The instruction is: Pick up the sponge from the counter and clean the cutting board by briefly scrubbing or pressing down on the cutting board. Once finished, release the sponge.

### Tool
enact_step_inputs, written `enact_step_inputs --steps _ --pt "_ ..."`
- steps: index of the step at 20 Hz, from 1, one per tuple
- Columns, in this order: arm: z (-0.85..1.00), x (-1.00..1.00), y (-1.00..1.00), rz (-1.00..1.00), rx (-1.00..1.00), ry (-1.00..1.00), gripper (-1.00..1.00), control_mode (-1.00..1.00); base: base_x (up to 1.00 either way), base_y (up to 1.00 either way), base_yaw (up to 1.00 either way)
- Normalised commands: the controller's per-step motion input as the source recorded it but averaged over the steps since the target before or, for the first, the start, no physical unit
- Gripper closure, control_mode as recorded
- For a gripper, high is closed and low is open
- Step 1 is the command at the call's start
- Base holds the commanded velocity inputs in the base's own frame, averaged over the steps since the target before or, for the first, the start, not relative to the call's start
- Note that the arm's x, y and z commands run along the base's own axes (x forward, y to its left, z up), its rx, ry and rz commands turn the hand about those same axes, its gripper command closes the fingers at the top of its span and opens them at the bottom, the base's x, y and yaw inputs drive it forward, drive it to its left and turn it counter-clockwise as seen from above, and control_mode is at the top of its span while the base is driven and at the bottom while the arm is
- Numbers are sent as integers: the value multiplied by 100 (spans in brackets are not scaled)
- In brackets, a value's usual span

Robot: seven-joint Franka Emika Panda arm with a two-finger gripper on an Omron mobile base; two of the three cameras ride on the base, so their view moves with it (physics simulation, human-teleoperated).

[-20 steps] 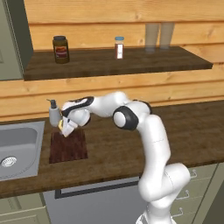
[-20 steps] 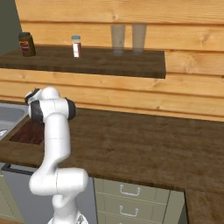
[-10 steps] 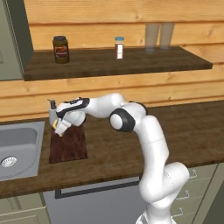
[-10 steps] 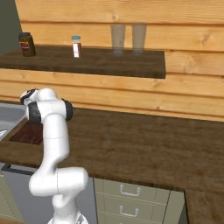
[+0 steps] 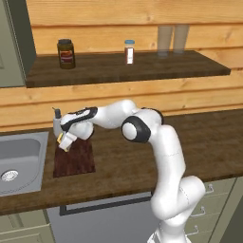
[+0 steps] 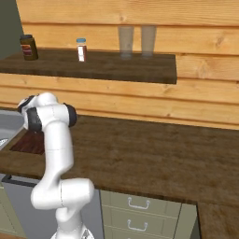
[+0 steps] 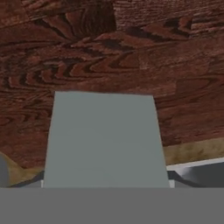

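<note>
The dark reddish-brown cutting board (image 5: 76, 159) lies on the dark wooden counter (image 5: 190, 142), just right of the sink. My gripper (image 5: 65, 138) reaches left over the board's far left corner and is shut on the sponge (image 5: 63, 141), whose yellow layer shows at the tip. In the hand view the sponge's grey-blue top (image 7: 103, 140) fills the lower middle and hides the fingertips, with the board's streaky grain (image 7: 131, 52) close behind it. The right base view shows the board (image 6: 29, 144) past my arm; the hand itself is hidden there.
A grey metal sink (image 5: 19, 156) borders the board on the left. A grey soap dispenser (image 5: 57, 122) stands right behind my hand. The shelf above carries a dark jar (image 5: 66, 53), a small shaker (image 5: 129, 51) and two glasses (image 5: 173, 38). The counter (image 6: 149, 154) stretches right.
My gripper has slid a little to the left with the sponge, from the board's far middle toward its far left corner. The board has stayed in place.
</note>
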Motion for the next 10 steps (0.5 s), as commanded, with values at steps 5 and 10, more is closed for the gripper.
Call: enact_step_inputs --steps 5,10 --pt "-100 -100 -6 -5 0 -15 100 -100 0 0 0" --pt "-91 -100 -33 -7 2 -10 100 -100 0 0 0"
